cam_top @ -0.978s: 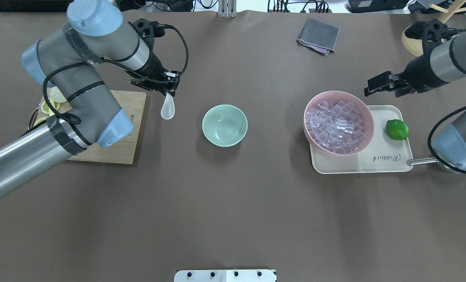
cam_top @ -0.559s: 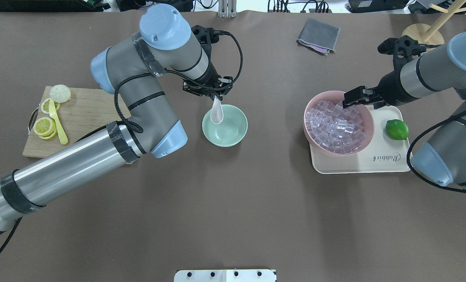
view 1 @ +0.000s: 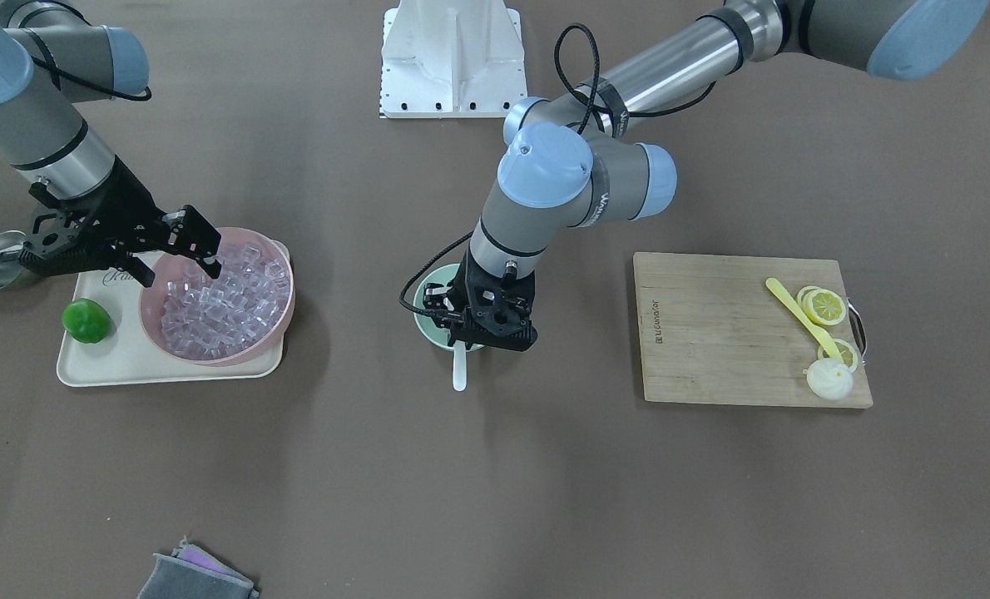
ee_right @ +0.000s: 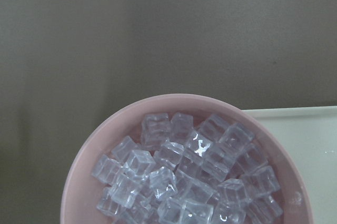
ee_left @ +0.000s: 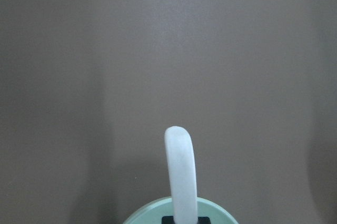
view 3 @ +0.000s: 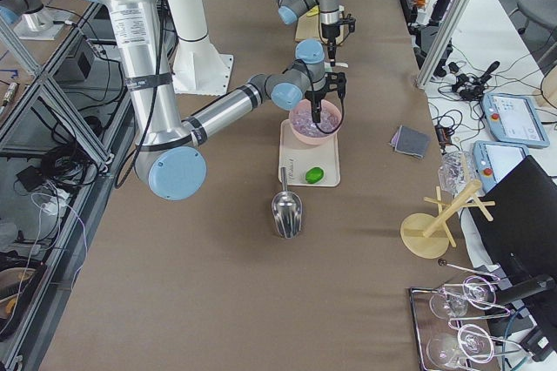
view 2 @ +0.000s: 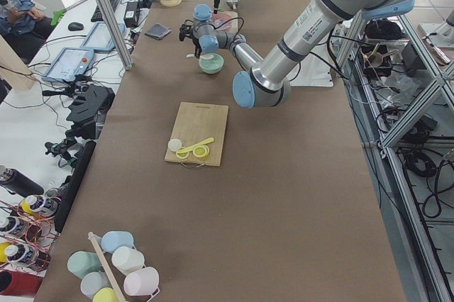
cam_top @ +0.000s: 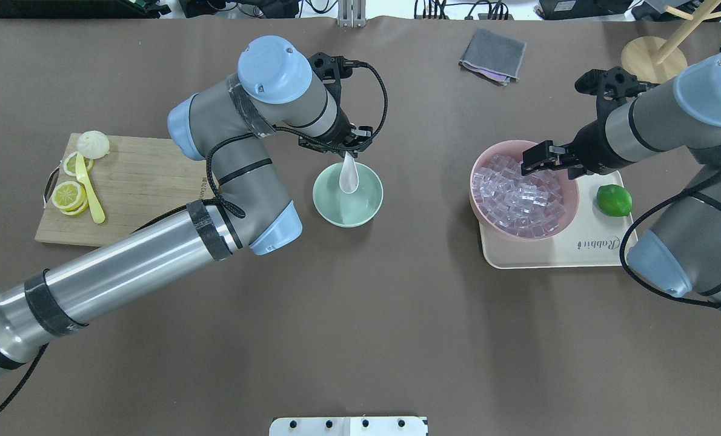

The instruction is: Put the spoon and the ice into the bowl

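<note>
My left gripper [cam_top: 349, 152] is shut on the white spoon [cam_top: 349, 177] and holds it over the far side of the mint-green bowl [cam_top: 360, 209], scoop hanging above the bowl's inside. In the left wrist view the spoon's handle [ee_left: 180, 171] sticks out past the bowl's rim [ee_left: 142, 219]. The ice [cam_top: 521, 200] fills the pink bowl [cam_top: 574, 195]. My right gripper [cam_top: 539, 162] is open and empty just above the ice at the pink bowl's far edge. The right wrist view looks down on the ice [ee_right: 179, 182].
The pink bowl stands on a cream tray [cam_top: 578, 254] beside a lime [cam_top: 614, 200]. A cutting board [cam_top: 136, 181] with lemon slices [cam_top: 69, 195] and a yellow utensil [cam_top: 88, 194] lies at the left. A grey cloth [cam_top: 492, 56] is at the back, a metal scoop [view 3: 287, 210] beyond the tray.
My left arm has carried the spoon rightward from beside the cutting board to over the mint bowl. My right gripper has moved left and down to over the pink bowl's ice.
</note>
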`<move>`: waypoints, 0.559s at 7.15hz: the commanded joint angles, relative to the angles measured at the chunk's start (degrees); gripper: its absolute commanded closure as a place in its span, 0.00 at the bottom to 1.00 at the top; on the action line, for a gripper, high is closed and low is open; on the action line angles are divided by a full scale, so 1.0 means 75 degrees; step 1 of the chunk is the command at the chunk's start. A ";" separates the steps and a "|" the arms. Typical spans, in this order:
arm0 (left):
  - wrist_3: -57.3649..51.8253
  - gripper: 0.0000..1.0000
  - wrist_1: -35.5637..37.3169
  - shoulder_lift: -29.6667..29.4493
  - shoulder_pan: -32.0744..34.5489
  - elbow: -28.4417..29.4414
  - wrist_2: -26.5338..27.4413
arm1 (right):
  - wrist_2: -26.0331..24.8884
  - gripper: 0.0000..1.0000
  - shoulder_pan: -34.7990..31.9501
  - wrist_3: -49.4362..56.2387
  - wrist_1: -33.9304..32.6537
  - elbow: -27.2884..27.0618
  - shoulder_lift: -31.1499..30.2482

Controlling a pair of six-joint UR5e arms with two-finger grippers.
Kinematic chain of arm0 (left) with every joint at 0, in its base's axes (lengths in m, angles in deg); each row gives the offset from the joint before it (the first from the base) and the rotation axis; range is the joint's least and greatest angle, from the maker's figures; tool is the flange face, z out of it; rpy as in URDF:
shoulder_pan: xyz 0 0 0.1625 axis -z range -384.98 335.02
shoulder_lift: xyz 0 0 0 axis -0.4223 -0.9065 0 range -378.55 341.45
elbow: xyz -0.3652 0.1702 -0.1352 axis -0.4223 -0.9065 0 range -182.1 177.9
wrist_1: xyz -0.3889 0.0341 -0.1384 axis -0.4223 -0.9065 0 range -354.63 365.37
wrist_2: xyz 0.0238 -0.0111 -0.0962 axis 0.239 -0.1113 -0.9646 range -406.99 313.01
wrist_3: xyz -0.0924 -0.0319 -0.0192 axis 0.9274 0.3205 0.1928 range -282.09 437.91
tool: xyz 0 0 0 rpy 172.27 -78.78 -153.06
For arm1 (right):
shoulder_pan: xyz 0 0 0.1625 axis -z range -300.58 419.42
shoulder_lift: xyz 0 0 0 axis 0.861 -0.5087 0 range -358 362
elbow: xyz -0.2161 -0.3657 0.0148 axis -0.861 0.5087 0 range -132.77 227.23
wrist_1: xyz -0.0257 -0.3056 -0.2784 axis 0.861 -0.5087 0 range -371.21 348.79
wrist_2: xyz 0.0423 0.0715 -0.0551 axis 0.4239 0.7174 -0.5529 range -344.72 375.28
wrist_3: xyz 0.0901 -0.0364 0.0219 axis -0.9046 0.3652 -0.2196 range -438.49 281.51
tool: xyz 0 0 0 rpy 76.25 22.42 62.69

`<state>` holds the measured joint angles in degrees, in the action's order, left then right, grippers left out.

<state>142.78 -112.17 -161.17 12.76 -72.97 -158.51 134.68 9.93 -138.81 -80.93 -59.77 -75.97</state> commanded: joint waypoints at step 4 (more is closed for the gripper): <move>-0.0001 0.02 -0.0077 0.0054 0.0381 -0.0488 -0.0059 | -0.0696 0.28 0.0575 -0.0630 -0.0055 0.0379 0.0142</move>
<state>142.80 -112.83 -160.96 14.74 -76.11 -158.77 130.24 13.68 -143.36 -81.39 -57.72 -75.07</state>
